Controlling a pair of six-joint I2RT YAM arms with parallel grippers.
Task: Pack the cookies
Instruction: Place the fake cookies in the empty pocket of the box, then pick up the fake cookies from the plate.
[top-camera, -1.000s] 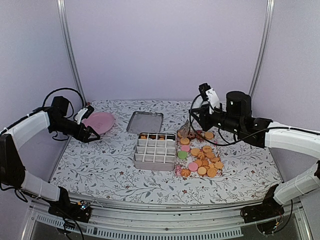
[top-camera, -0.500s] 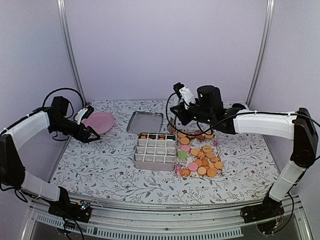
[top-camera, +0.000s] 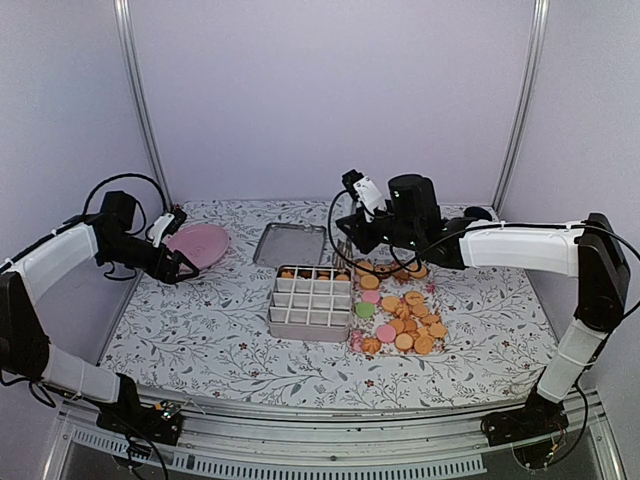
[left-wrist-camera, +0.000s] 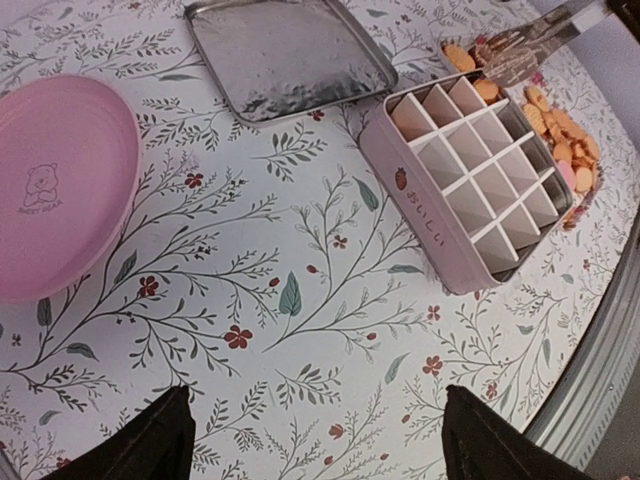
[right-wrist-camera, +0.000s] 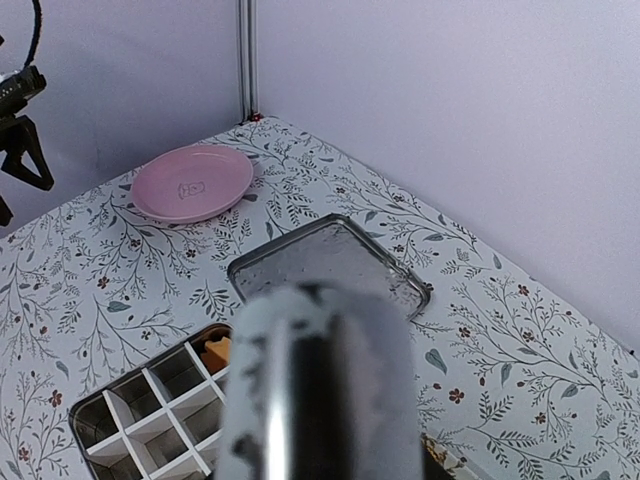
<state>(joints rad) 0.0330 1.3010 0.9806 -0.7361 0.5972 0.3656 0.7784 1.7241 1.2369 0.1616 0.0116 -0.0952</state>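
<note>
Swinging the right claw from the cookie pile to the box

Top view: the right claw (top-camera: 343, 247) has shifted toward 9 o'clock and now hangs over the divided box's (top-camera: 310, 303) 1 o'clock corner. Loose cookies (top-camera: 402, 320) lie on the surface (top-camera: 200, 330) at the box's 3 o'clock, with a few in its far row. The left claw (top-camera: 186, 268) is unmoved beside the pink plate (top-camera: 200, 243).
Left wrist: the left claw is spread wide, released.
Right wrist: the fingers (right-wrist-camera: 320, 380) are blurred, so I cannot tell their grip.
</note>
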